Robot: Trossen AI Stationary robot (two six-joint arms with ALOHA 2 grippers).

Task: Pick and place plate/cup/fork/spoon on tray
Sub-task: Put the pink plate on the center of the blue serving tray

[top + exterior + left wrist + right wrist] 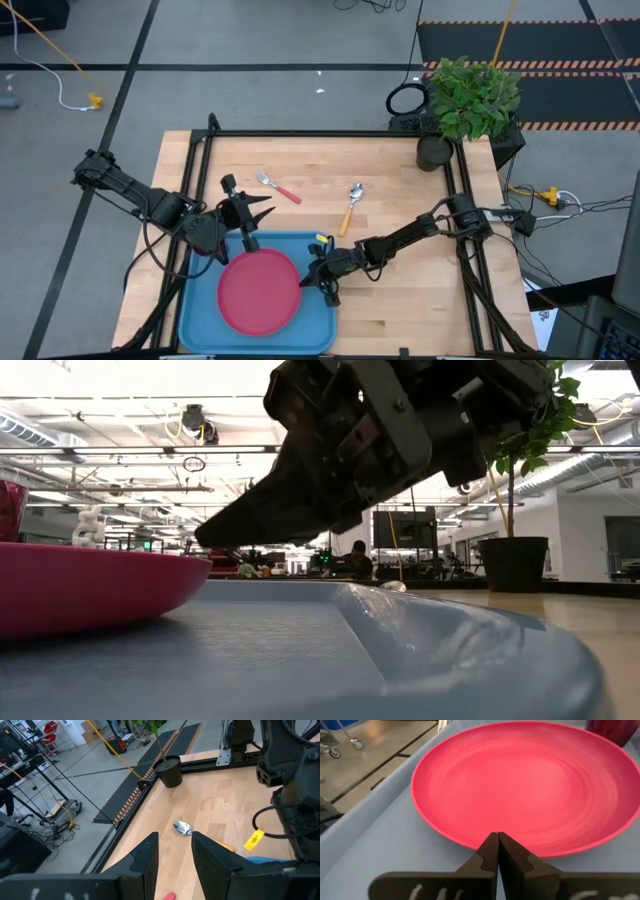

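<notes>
The pink-red plate (pixel 260 292) lies flat on the light blue tray (pixel 197 312). The dark red cup (pixel 615 729) stands on the tray beyond the plate; in the high view my left arm hides it. The fork (pixel 278 187) and the spoon (pixel 350 205) lie on the bare wood beyond the tray. My left gripper (pixel 266 213) is open and empty above the tray's far edge, pointing toward the spoon (pixel 182 827). My right gripper (pixel 325 292) is shut, its tips at the plate's right rim (pixel 495 851). My right gripper (pixel 497 839) comes in low from the table's right, its shut fingertips right at the plate's rim, several centimetres over the tray floor. I cannot tell whether the tips touch the rim. The plate lies flat on the tray.
A potted plant in a black pot (pixel 435 150) stands at the table's far right corner. A black frame rail (pixel 330 133) runs along the far edge. Bare wood (pixel 420 290) lies to the right of the tray.
</notes>
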